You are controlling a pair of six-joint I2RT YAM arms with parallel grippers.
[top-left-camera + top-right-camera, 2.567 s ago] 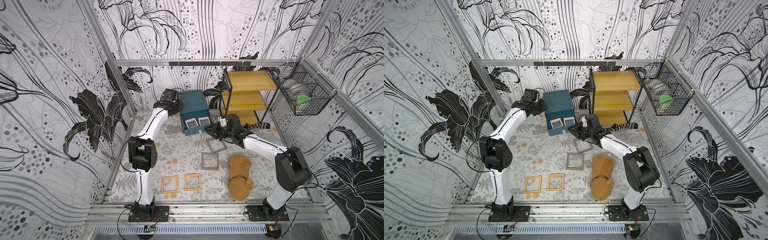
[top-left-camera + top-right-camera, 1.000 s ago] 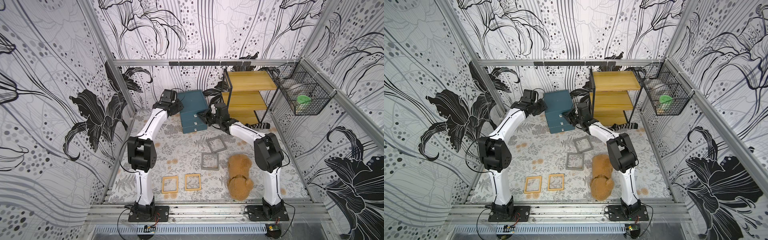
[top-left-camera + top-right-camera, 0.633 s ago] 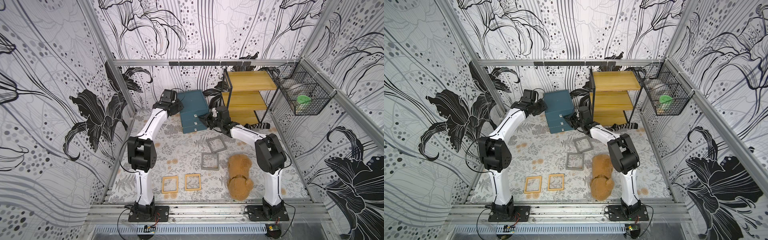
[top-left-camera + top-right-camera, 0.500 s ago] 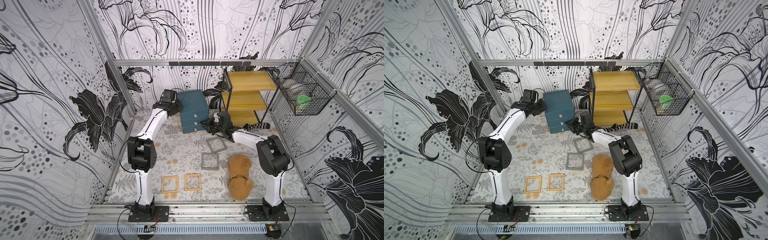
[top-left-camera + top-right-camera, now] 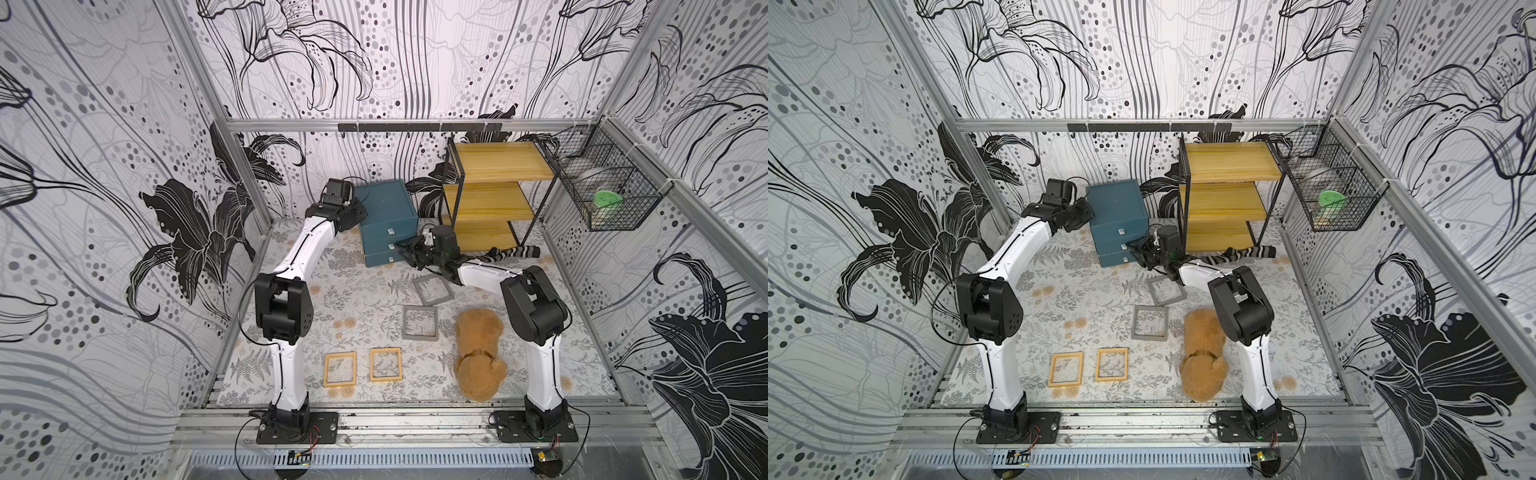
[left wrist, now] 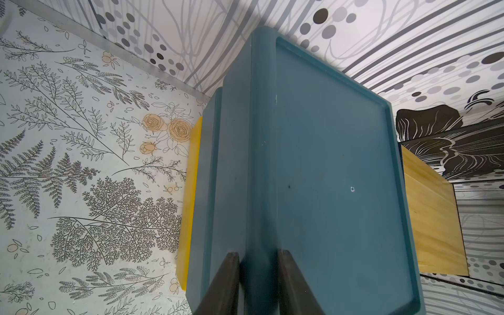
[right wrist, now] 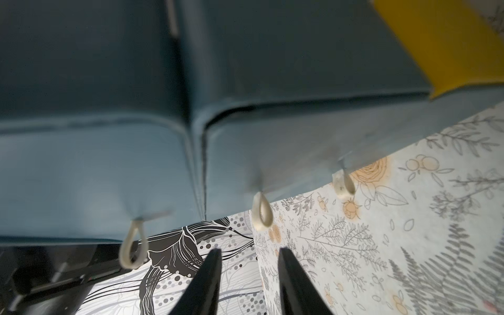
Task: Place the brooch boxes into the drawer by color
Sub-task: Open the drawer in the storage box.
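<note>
The teal chest [image 5: 388, 208] [image 5: 1119, 201] stands at the back with all three drawers pushed in. My left gripper [image 5: 354, 214] [image 6: 257, 261] is shut on the chest's top edge at its left side. My right gripper [image 5: 405, 253] [image 7: 249, 253] hovers open just in front of the drawer [image 7: 272, 152] fronts, holding nothing, near the cream-white pulls [image 7: 261, 210]. Two grey brooch boxes [image 5: 433, 290] [image 5: 419, 323] lie flat mid-table. Two yellow-tan ones [image 5: 340, 369] [image 5: 386, 364] lie near the front edge.
A brown teddy bear [image 5: 478, 357] lies beside the right arm's base. The yellow shelf rack [image 5: 490, 195] stands right of the chest, with a striped sock [image 5: 515, 251] at its foot. A wire basket [image 5: 602, 195] hangs on the right wall.
The drawer that stood open with two boxes inside is now closed. My right gripper is still close to the drawer fronts. The left gripper has stayed put.
</note>
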